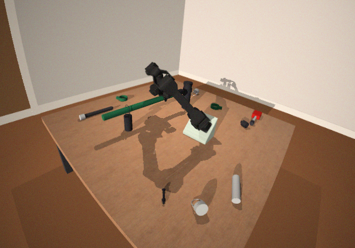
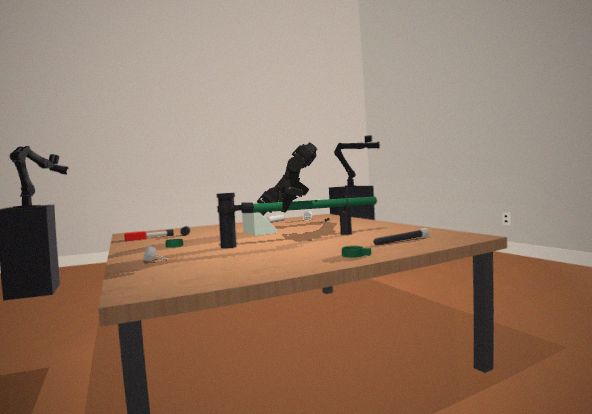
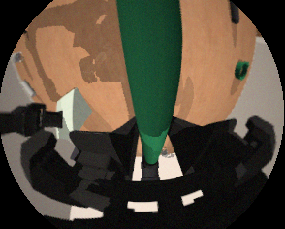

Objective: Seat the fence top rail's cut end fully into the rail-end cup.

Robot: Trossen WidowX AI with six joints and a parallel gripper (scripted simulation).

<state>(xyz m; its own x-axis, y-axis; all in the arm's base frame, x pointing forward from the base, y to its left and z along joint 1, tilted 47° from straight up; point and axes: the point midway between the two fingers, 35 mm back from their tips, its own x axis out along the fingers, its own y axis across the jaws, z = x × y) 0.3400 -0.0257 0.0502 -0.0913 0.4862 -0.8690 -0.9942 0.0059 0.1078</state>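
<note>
The green rail (image 1: 120,112) (image 2: 335,203) (image 3: 151,63) runs level above the table. It passes through the wire loop (image 1: 128,107) of the cap on the short black post (image 1: 128,123) (image 2: 345,222). Its cut end meets the mouth of the black rail-end cup (image 2: 247,207) (image 3: 149,172); how deep it sits inside cannot be told. The cup hangs on the brace band (image 2: 226,208), high on the big post (image 1: 187,90) (image 2: 228,232), just below its cap (image 2: 225,196). My gripper (image 1: 165,97) (image 2: 286,206) (image 3: 151,117) is shut on the rail near the cup end.
A pale green wedge (image 1: 193,133) (image 2: 254,225) (image 3: 81,111) stands beside the big post. Green bands (image 1: 122,98) (image 1: 215,106), a black rod (image 1: 99,112) (image 2: 400,237), a red-handled tool (image 1: 256,114) and a white cylinder (image 1: 236,187) lie on the table. Other arms (image 2: 24,172) (image 2: 345,157) stand beyond it.
</note>
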